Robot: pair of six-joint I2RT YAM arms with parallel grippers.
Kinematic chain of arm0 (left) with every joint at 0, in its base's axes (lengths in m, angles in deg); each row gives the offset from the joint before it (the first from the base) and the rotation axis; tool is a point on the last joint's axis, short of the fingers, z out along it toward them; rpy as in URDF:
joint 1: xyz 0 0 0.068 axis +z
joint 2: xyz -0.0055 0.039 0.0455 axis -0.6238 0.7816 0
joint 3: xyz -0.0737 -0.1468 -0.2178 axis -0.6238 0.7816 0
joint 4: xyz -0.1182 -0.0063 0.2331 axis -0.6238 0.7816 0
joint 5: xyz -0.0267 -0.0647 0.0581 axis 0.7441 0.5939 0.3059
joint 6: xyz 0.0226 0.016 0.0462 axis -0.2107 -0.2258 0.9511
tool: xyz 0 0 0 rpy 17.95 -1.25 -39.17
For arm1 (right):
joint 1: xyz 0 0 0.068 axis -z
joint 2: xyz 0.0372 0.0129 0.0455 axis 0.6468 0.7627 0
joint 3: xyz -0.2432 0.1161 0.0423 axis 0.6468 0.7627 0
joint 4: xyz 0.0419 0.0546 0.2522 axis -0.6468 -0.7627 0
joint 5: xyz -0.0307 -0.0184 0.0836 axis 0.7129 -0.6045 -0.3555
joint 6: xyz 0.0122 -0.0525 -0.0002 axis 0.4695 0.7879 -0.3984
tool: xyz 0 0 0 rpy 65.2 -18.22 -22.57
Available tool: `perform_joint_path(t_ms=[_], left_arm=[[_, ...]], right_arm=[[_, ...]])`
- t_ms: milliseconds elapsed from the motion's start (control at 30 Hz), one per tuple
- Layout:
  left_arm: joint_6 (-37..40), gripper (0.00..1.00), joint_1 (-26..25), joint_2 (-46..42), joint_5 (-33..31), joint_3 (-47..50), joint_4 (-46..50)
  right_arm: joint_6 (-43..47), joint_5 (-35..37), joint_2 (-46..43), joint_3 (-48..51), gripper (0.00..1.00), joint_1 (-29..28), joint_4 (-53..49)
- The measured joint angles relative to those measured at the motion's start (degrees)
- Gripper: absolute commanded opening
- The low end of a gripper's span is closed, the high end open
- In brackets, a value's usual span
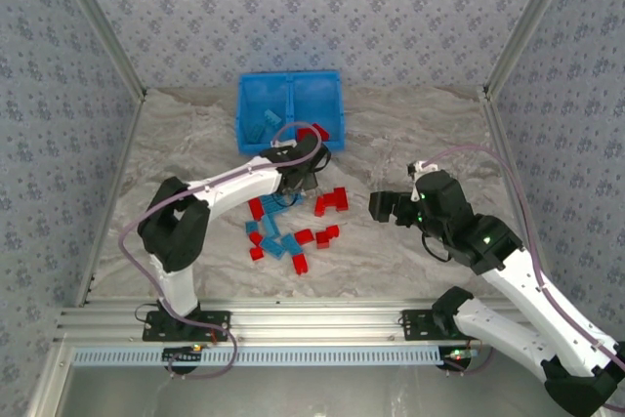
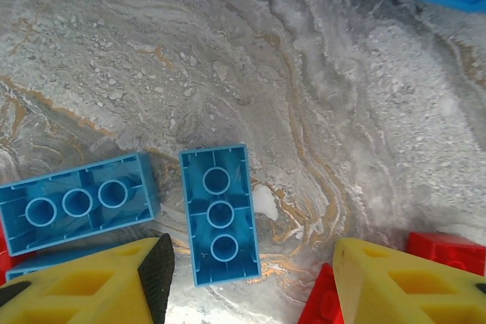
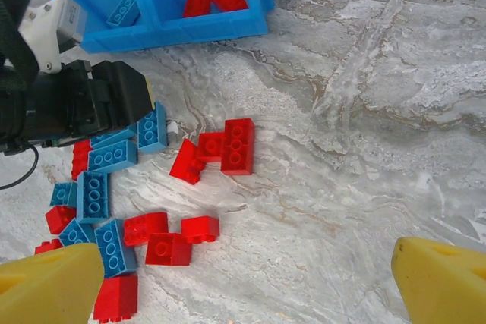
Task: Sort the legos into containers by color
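**Left end effector over the loose bricks.** A light blue brick [image 2: 220, 214] lay flat on the table [image 2: 319, 96], between the spread fingers of the left end effector [image 2: 250, 275] and not yet gripped. A second light blue brick [image 2: 76, 202] lay just beside it, near the left finger. A descent risked landing on that neighbour, and closing risked dragging both. A red brick [image 2: 448, 252] sat by the other finger. The blue bin [image 1: 241, 114] stood beyond, with blue pieces in its left compartment and red in its right. The right end effector [image 3: 247, 282] hung apart and empty, clear of the pile [image 1: 288, 231].
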Motion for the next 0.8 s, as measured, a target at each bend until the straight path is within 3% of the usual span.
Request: perform_joint_path(t_ms=[500, 800], left_arm=[[-1.5, 0.55, 0.2, 7.0, 0.0, -1.4, 0.5], [-1.1, 0.40, 0.3, 10.4, 0.0, -1.9, 0.9]], right_arm=[[0.0, 0.9, 0.2, 0.0, 1.00, 0.7, -1.7], [0.0, 0.9, 1.2, -0.7, 1.00, 0.9, -2.0]])
